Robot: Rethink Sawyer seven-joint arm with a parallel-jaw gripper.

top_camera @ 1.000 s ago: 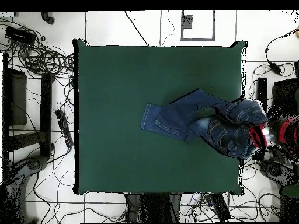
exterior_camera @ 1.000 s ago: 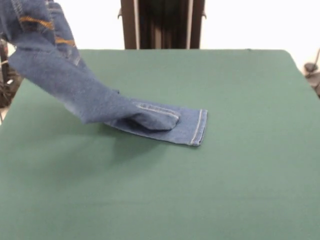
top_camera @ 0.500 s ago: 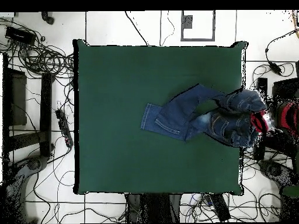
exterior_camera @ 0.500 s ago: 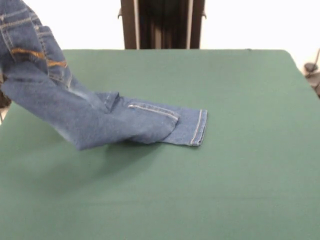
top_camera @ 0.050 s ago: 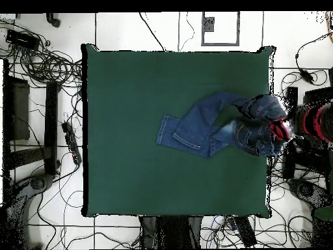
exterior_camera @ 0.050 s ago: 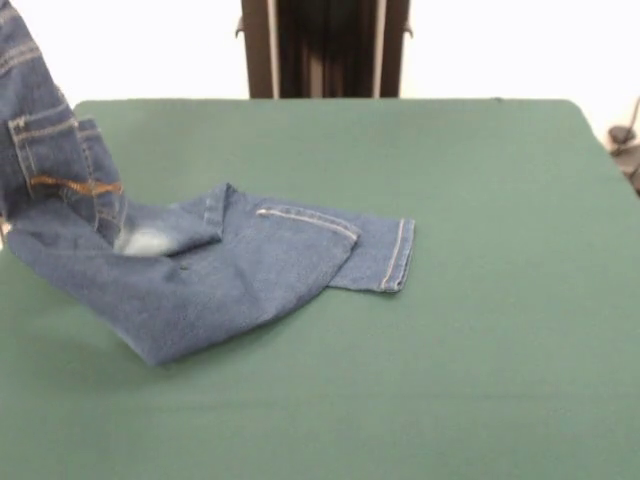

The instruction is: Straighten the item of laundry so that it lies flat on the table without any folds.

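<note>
Half of the jeans (exterior_camera @ 0.050 s ago: 215, 275) is spread on the desk (exterior_camera @ 0.050 s ago: 480, 350) in the front view; the waist is held raised at the left edge. Overhead, the tool (top_camera @ 0.050 s ago: 283, 128) is in view at the right edge, closed on the denim. Flattening remains unfinished.

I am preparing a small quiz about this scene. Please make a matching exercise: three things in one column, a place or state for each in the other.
Things:
1. leg hem
2. waistband end
3. table

Places or states:
A. lifted at the table's edge
B. lying flat near the middle
C. covered in green cloth

Pairs: 1-B, 2-A, 3-C
</note>
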